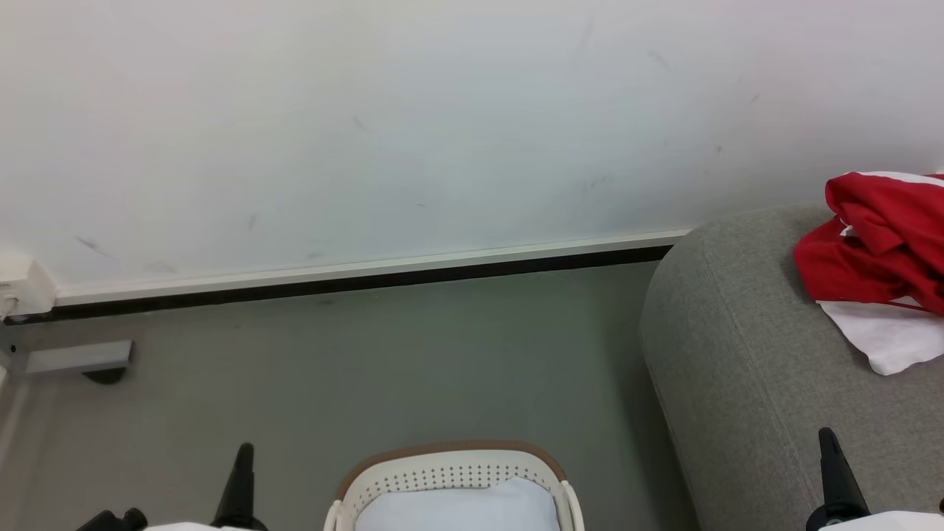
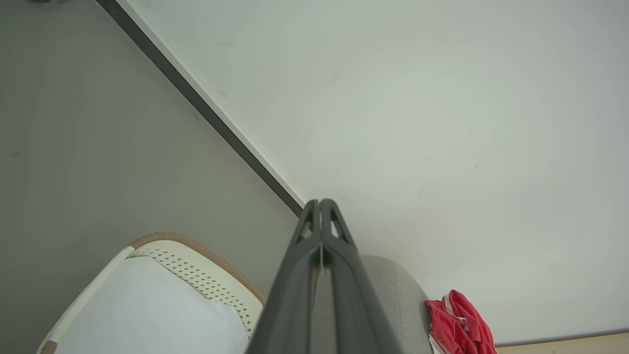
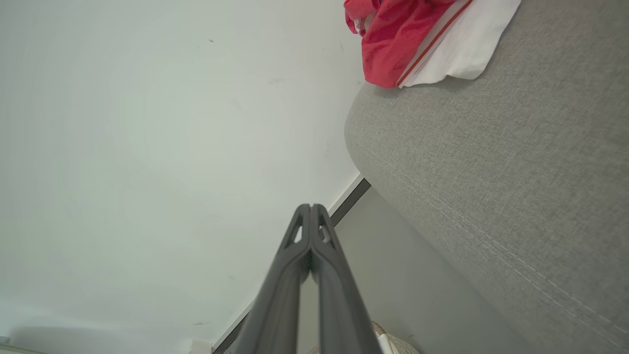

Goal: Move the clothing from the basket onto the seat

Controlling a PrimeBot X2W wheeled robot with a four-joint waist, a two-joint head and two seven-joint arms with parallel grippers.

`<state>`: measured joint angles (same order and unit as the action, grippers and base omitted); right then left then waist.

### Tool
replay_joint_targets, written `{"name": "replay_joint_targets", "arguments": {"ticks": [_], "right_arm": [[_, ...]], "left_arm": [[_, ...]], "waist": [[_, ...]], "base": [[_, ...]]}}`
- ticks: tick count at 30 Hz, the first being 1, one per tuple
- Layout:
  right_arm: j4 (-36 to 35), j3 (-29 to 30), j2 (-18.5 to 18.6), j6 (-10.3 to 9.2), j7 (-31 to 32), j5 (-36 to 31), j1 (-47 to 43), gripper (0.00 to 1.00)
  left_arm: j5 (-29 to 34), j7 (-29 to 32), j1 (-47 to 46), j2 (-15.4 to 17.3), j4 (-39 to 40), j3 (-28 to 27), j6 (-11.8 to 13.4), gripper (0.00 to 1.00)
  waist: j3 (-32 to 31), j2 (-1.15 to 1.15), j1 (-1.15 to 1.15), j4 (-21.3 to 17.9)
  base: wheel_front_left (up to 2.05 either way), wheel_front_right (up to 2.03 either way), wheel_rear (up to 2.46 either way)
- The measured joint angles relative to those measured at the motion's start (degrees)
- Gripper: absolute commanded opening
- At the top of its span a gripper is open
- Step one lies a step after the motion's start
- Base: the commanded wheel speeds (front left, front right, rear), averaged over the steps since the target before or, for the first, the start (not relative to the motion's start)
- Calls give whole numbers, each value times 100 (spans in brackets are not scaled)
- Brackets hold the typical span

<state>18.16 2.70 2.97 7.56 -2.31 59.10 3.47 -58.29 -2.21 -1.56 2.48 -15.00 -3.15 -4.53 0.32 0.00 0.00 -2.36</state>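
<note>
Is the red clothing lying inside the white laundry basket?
No, the red clothing lies on the grey sofa, while the basket holds a pale sheet.

The red clothing [image 1: 870, 251] lay in a crumpled heap on the big grey seat [image 1: 737, 369], a white part poking out flat. The small cream basket [image 1: 450, 472], with little holes and a brown rim, stood upright near the seat.
</note>
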Motion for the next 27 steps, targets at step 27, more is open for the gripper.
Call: {"name": "replay_joint_targets", "arguments": {"ticks": [27], "right_arm": [[-181,174,-7,0,407,1515,116,0]], "left_arm": [[-1521,405,-201,4,37,-157,-132,0]], "waist": [[-6,0,0,91]], "base": [[0,0,0]]}}
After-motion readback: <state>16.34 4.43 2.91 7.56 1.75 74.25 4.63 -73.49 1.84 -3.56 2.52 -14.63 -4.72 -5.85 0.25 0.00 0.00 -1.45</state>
